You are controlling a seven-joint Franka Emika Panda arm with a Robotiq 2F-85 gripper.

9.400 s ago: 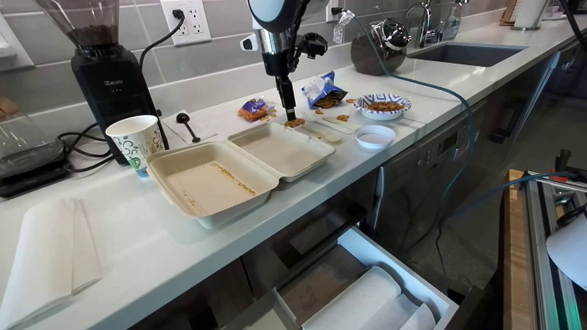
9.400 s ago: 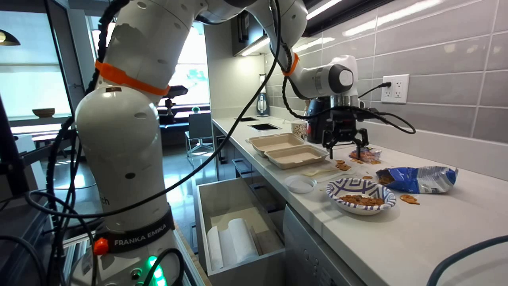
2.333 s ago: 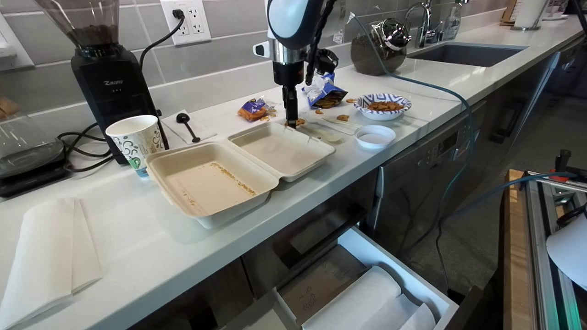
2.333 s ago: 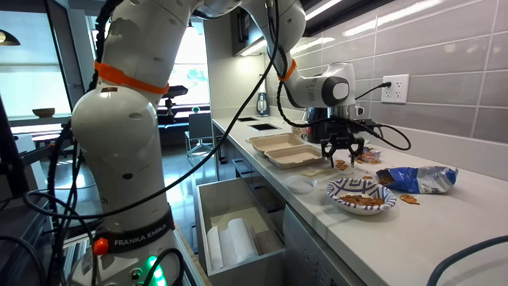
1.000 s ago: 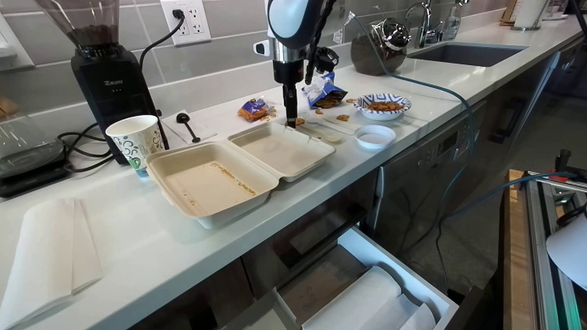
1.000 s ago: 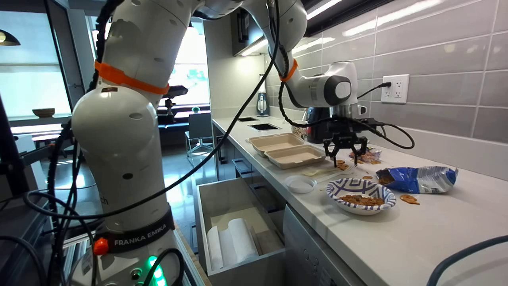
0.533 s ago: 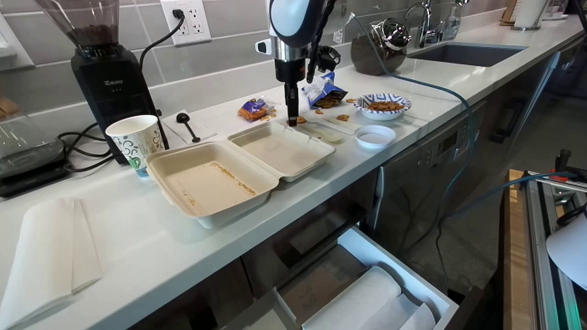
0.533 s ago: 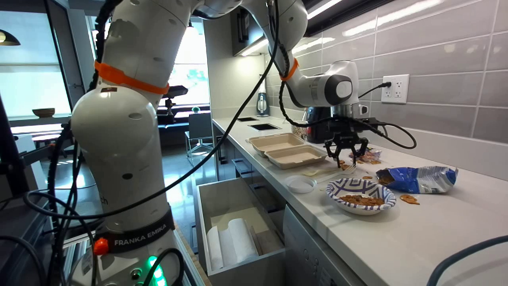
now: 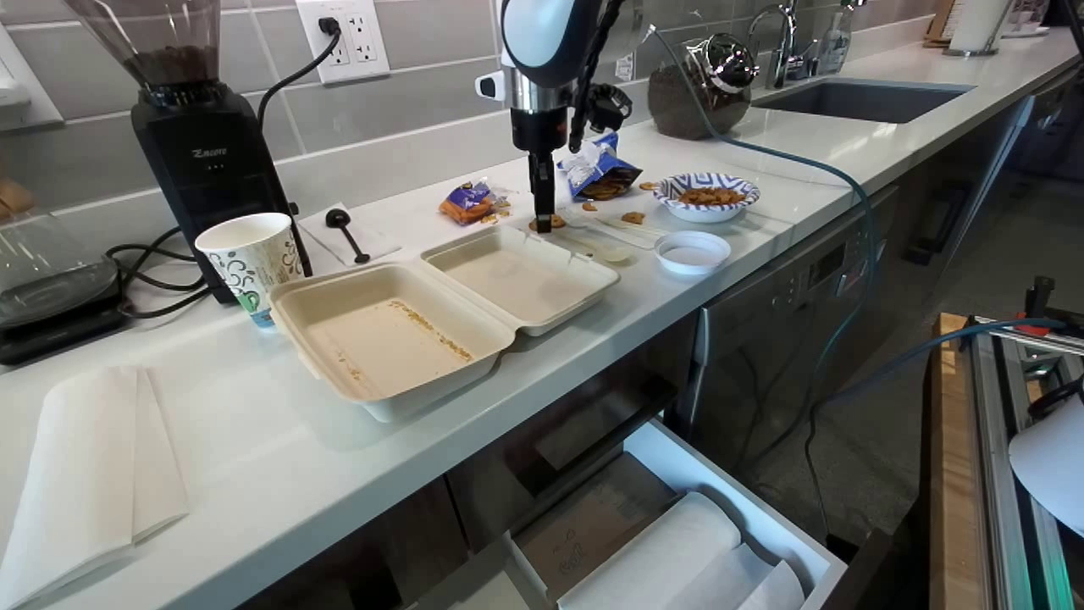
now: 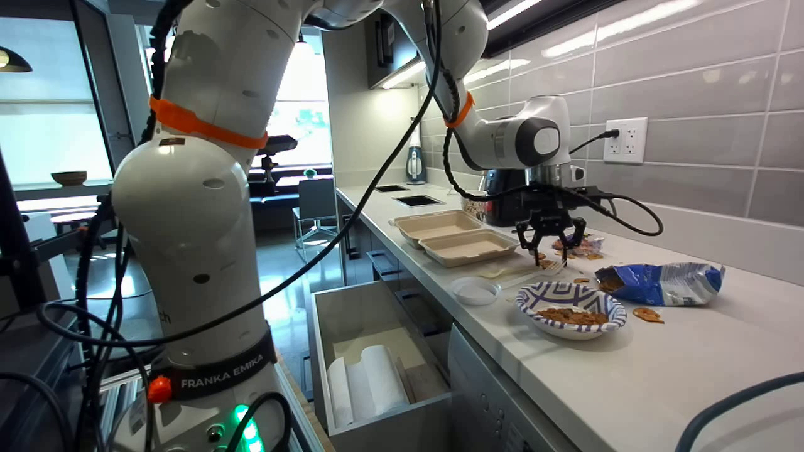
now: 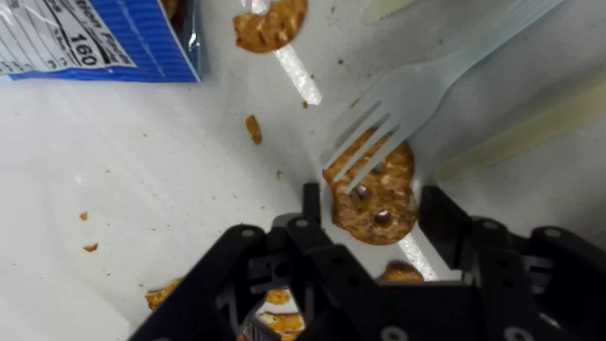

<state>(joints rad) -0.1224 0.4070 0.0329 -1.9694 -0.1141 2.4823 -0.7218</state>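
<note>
- Gripper point(image 11: 371, 202): pointing down, jaws parted, one finger on each side of pretzel point(image 11: 371, 208).
- Pretzel spot: between the fingertips, flat on counter point(image 11: 156, 161); slim gap to left finger in wrist view, right finger just beside, contact unclear.
- Pretzel long axis: roughly square to the finger-to-finger line, running outward from the gripper body, slight lean; far end under fork point(image 11: 419, 87).
- Fork: tines aim back at gripper, handle runs outward, up and right.
- Bag point(image 11: 161, 45): out past left finger, well apart.
- Container point(image 9: 521, 275): near gripper.
- Bowl point(image 10: 568, 292): well apart from gripper, in both exterior views.
</note>
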